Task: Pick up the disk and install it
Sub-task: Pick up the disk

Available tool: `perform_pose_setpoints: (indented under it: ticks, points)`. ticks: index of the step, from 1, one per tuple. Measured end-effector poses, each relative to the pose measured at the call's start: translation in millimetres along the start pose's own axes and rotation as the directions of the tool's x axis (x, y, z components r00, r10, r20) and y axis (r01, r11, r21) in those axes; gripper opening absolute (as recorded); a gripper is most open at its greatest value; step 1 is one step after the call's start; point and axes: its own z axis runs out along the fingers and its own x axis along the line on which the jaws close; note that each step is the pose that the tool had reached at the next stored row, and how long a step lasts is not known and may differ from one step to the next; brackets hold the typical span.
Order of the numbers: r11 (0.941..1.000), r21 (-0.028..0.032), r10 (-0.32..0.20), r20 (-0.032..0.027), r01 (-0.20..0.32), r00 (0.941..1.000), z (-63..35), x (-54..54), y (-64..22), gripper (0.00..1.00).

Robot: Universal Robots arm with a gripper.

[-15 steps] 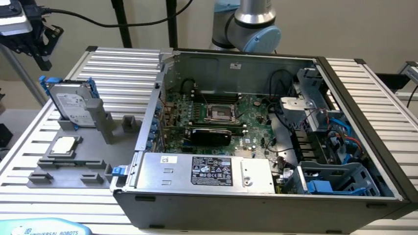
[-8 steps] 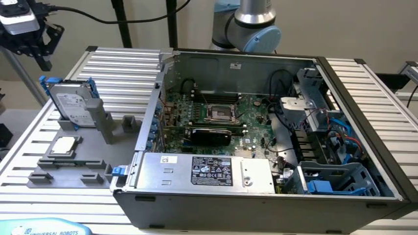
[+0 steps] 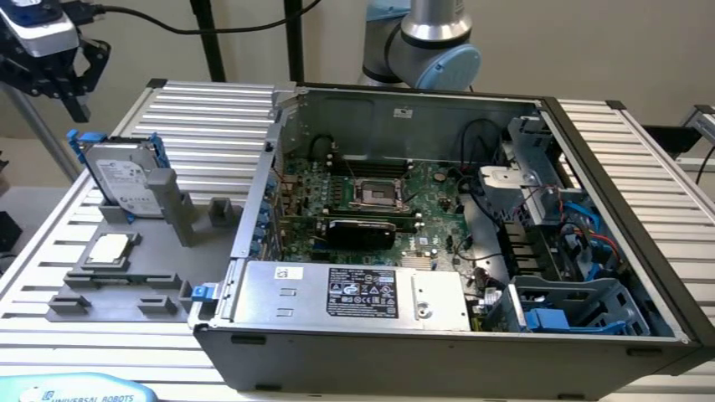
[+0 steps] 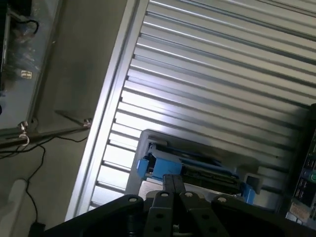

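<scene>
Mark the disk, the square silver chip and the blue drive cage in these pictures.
the disk (image 3: 120, 180): exterior view, on its white label.
the square silver chip (image 3: 109, 248): exterior view, on the middle of its top face.
the blue drive cage (image 3: 598, 297): exterior view, on its plastic frame.

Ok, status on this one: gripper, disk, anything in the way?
Gripper shut, empty, hovering above the disk. Disk upright in its grey stand, outside the computer case, not yet picked. Nothing between gripper and disk.

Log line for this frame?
pre-grasp | gripper shut, empty, above disk | disk upright in grey holder beside open PC case | not installed
</scene>
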Motion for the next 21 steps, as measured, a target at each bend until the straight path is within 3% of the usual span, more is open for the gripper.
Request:
perform_pose_setpoints:
  ticks: [6,11,16,21]
  points:
    - [0.9950,0.0004,-0.100,-0.0035,0.100,0.9950,0.5,0.0,0.2,0.11]
    - [0.9820,0.0002,-0.189,-0.0070,0.189,0.9819,1.1,-0.1,0.3,0.11]
    - [0.9609,-0.0003,-0.277,-0.0105,0.277,0.9608,2.0,-0.1,0.4,0.11]
    - [0.9316,-0.0011,-0.363,-0.0141,0.363,0.9315,3.0,-0.2,0.4,0.11]
